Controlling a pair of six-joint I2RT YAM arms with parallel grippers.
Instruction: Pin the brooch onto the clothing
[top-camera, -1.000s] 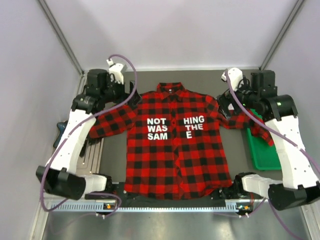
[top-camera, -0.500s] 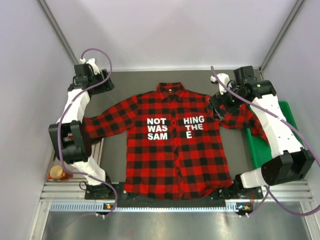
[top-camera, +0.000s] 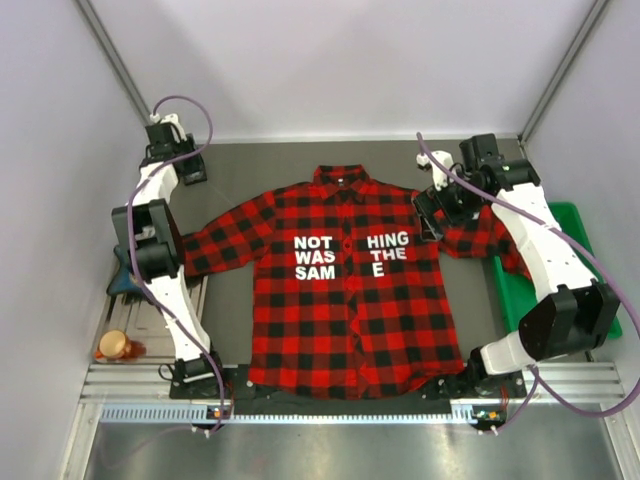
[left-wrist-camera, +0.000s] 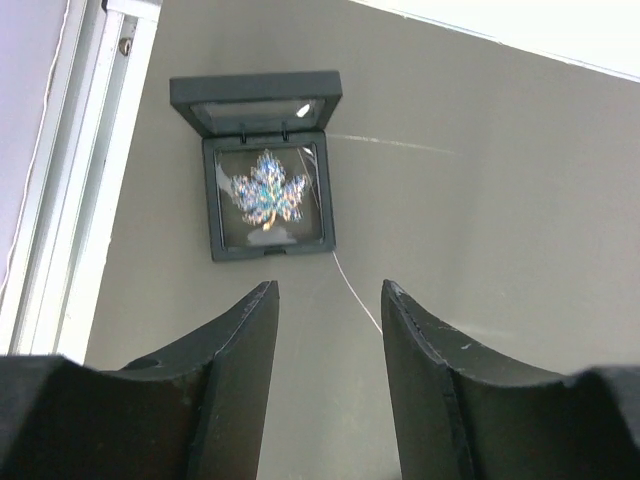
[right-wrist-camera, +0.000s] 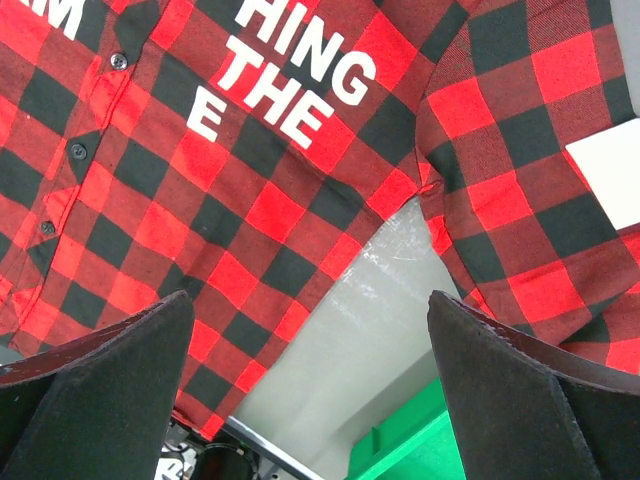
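Shirt (top-camera: 345, 285) lies flat and face up on the bench (top-camera: 265, 160), collar toward the far side, front buttoned, both sleeves spread outward. The white chest lettering reads NOT WAS SAM on one half and HING THE E on the other. Brooch (left-wrist-camera: 268, 190) is off the shirt: it sits in a small dark case (left-wrist-camera: 214, 200) with the lid tipped open, on bare bench beyond the shirt's sleeve on the left arm's side, toward the far corner. It is leaf-shaped, pale with a bluish glitter, and lies flat in the middle of the case. Left tool (left-wrist-camera: 330, 295) hangs over the bench with the case ahead of its fingertips and clear of them; its jaws stand partly apart with nothing between them. A thin pale thread (left-wrist-camera: 352, 292) runs over the bench from the case's near corner toward the gap between the jaws. Right tool (right-wrist-camera: 310, 305) is over the shirt's other side, above the armpit where that sleeve meets the body, with its jaws spread wide and holding nothing. It does not touch the cloth. Bare bench shows in the notch between sleeve and body there. Green tray (top-camera: 560, 300) lies just beside the shirt on the right arm's side, with the end of that sleeve resting over its edge. A dark blue thing (top-camera: 122, 270) lies near the cuff of the shirt's opposite sleeve. An orange-brown round thing (top-camera: 113, 346) sits nearer the arm bases, well apart from the shirt.
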